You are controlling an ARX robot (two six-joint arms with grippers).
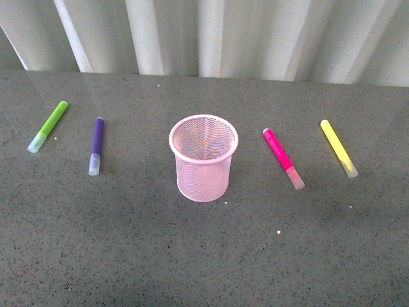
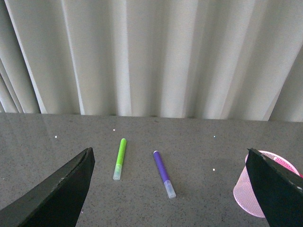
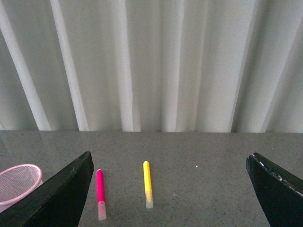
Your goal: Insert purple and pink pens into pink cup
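The pink cup [image 1: 203,158] stands upright and empty at the middle of the grey table. The purple pen [image 1: 96,144] lies left of it, the pink pen [image 1: 283,158] right of it, both flat with caps toward me. Neither arm shows in the front view. My left gripper [image 2: 173,189] is open and empty, held back from the purple pen [image 2: 164,173], with the cup [image 2: 251,194] behind one finger. My right gripper [image 3: 173,189] is open and empty, held back from the pink pen [image 3: 100,193]; the cup's rim [image 3: 19,182] shows at the edge.
A lime-green marker [image 1: 48,126] lies at the far left, also in the left wrist view [image 2: 120,158]. A yellow marker [image 1: 338,147] lies at the far right, also in the right wrist view [image 3: 147,184]. A white pleated curtain [image 1: 204,35] hangs behind the table.
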